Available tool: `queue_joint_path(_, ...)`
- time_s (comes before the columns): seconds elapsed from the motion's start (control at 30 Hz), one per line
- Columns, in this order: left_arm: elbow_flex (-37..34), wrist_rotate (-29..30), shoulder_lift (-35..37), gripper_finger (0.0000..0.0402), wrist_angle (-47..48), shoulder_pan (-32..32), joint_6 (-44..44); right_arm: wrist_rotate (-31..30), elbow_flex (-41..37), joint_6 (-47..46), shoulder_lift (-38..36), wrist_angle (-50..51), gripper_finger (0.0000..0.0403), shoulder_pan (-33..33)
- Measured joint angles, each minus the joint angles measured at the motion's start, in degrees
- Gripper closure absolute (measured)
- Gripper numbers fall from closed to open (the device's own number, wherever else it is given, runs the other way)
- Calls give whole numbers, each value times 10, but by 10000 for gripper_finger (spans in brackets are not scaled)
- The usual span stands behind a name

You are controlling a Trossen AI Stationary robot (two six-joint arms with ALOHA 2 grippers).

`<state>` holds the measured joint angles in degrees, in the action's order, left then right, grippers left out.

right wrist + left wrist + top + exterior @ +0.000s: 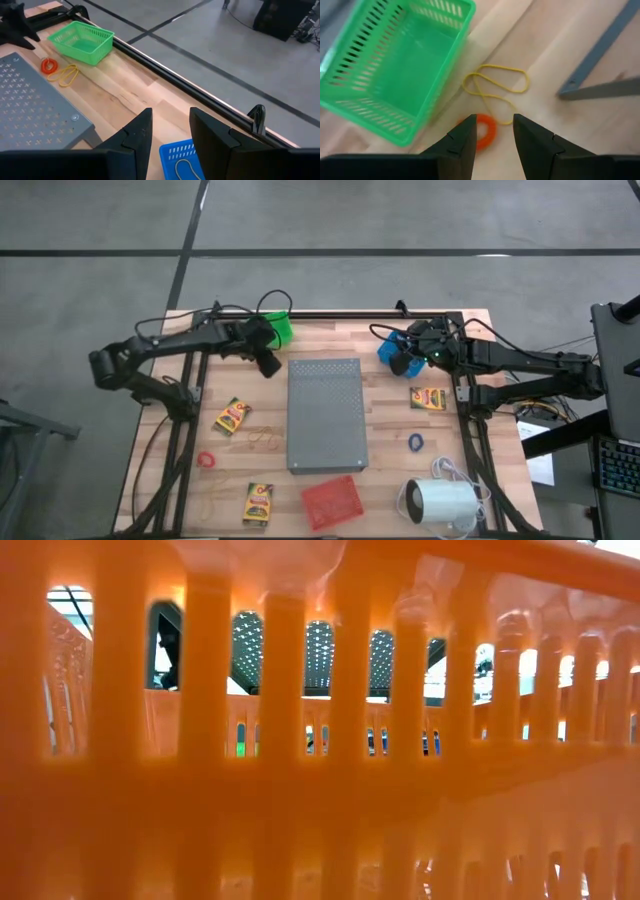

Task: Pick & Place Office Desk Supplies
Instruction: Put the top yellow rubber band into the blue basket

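between my left fingers [492,145], parted and empty, lies the red ring [485,132]; i should drop straight, avoiding the band [495,82]. right fingers [170,137] hang parted, empty, over the blue basket [180,160].

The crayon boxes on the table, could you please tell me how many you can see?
3. One crayon box lies left of the grey slab, a second at the near edge left of the red basket, and a third right of the slab. More may hide under the arms.
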<state>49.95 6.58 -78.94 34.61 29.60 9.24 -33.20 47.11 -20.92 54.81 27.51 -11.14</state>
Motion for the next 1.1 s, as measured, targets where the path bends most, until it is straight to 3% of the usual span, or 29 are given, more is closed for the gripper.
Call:
queue_joint_path(0.4,0,-24,-31,272,-52,28,48,0,-4,2,0,1,277,0)
queue_joint_path(0.73,2,-34,-110,272,-97,29,52,0,-4,1,1,1,274,0)
queue_joint_path(1.1,-1,-26,-142,272,-101,30,73,0,-22,1,2,1,284,0)
